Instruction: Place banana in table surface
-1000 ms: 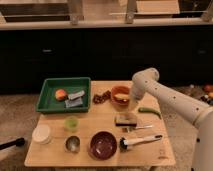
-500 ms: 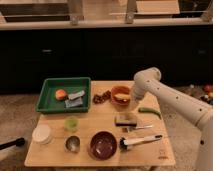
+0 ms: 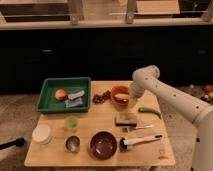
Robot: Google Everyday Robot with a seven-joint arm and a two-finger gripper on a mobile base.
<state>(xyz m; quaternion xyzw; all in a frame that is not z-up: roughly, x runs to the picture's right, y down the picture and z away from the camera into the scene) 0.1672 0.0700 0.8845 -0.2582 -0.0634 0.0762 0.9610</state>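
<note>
The gripper (image 3: 131,99) is held at the right rim of the orange bowl (image 3: 119,104), just right of the frame's centre. Whether it is released or clenched cannot be told. What appears to be the banana (image 3: 122,96) is seen inside that bowl, not on the table surface (image 3: 97,120). A green tray (image 3: 65,80) is set at the table's upper left. A green chili pepper (image 3: 149,111) is laid just right of the bowl.
</note>
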